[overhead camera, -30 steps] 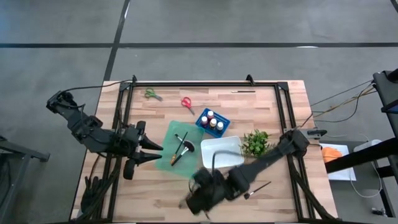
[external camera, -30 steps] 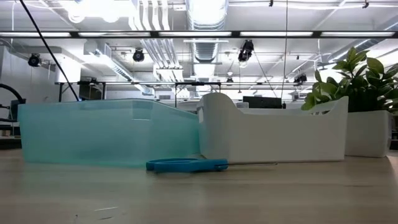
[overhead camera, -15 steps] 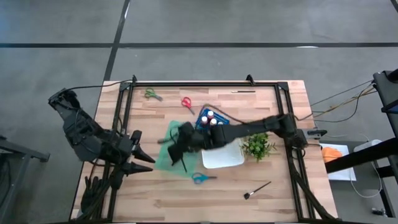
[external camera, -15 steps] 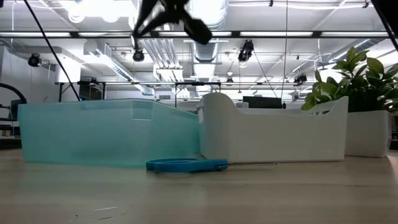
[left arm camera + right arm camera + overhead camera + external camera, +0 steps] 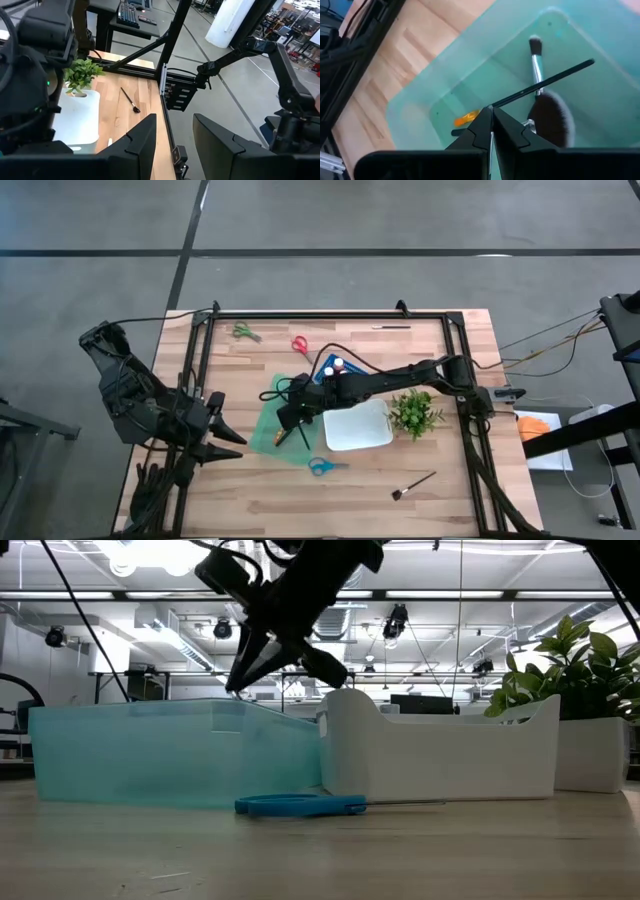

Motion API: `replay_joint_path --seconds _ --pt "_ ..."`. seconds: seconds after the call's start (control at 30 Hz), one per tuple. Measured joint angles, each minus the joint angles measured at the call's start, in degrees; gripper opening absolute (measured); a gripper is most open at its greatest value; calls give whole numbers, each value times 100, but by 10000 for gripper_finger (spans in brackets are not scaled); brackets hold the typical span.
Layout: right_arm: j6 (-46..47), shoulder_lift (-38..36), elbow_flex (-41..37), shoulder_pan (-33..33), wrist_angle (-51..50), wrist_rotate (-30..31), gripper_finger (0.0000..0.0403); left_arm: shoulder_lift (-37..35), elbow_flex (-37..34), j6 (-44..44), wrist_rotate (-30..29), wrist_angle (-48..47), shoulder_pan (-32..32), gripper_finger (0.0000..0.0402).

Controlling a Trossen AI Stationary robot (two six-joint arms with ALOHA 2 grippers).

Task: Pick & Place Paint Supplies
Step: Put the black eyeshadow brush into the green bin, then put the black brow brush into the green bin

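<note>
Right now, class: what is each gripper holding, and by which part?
The right gripper, over the teal bin, pinches a slim dark brush by one end. The left gripper holds nothing.

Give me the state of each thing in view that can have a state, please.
Right gripper: fingers shut on a slim brush, over the teal bin.
Left gripper: fingers apart, empty.
Teal bin: holds brushes.
White bin: empty.
Blue scissors: closed, flat on table.

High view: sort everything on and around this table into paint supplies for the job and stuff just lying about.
Job:
- green scissors
- red scissors
- blue scissors
- paint bottles
- loose brush on the bare wood
- brushes in the teal tray

Lying about:
- leafy plant
- orange object off the table's edge
</note>
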Motion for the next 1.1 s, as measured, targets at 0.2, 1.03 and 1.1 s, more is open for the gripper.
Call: replay_joint_path --seconds 0.2,1.03,1.1 --pt "41 2 -234 -7 376 -37 8 0 0 2 0 -13 0 138" --pt "-1938 -1022 -256 895 -493 -450 150 0 -4 18 -68 -69 2 137" --pt "-2140 -1297 -387 1301 -819 -478 150 0 -4 39 -68 -89 2 137"
